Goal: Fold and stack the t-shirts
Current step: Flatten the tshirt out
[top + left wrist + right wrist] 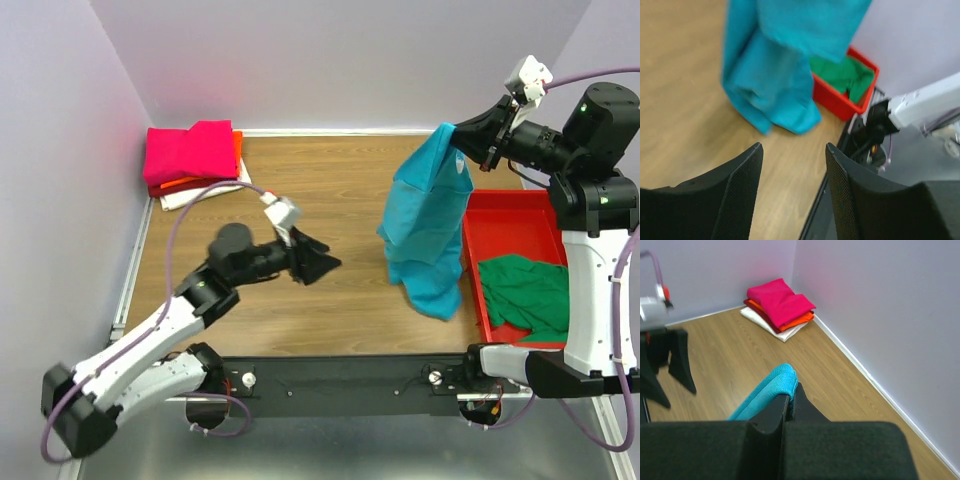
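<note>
While right fingers (807, 412) clamp one teal shirt (428, 225) | left fingers (740, 185) apart | four stacked shirts (190, 155) | one green (525, 290)

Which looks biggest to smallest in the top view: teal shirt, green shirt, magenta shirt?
1. teal shirt, largest, though it hangs raised, nearer the camera.
2. green shirt and magenta shirt look alike; no ranking.

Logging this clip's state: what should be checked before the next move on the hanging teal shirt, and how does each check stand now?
Right pincer shut on the teal t-shirt: ok.
Left pincer open, empty: ok.
Shirt's lower end clear of the table: not ok, it bunches there.
Folded stack, magenta on top, tidy in corner: ok.
Green t-shirt inside the red tray: ok.
</note>
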Robot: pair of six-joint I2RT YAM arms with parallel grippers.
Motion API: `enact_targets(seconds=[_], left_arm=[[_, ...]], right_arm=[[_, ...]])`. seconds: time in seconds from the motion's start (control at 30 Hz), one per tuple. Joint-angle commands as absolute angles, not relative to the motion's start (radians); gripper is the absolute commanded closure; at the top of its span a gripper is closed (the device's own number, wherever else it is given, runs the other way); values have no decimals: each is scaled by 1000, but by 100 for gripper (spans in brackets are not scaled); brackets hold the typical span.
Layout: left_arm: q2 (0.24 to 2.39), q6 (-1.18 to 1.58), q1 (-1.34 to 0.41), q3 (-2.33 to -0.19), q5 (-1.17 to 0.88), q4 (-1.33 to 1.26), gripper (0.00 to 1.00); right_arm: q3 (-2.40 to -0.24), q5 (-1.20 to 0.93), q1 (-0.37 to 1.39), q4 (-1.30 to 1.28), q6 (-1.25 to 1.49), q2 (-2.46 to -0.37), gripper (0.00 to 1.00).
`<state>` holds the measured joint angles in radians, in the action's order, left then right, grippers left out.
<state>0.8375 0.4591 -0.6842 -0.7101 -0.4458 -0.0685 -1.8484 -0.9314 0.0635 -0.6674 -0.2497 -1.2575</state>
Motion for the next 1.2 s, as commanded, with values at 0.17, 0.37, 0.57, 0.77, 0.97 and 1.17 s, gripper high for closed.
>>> enact_targets(seconds=[0.17,0.37,0.57,0.77,0.97,1.17], left_arm=[[1298,497,-856,-682,-134,-259,35],[1573,477,-851,-810,-100,-294,34],[1722,485,-848,-870,-291,-445,34],[1882,521,-850,-946,-334,-448,34],[1951,554,-850,-983,-273,-394,34],[2003,560,-851,-1023,-323,-394,43]], right_arm=[[-1879,-848,60,-600,-215,-1264,100],[-1847,-810,58,-600,-227,-1243,100],[-1816,-792,58,-600,-235,-1230,100],[-1810,-792,60,-600,-235,-1229,100],[-1810,-793,58,-600,-233,-1229,100],[-1807,-799,58,-598,-227,-1235,100]])
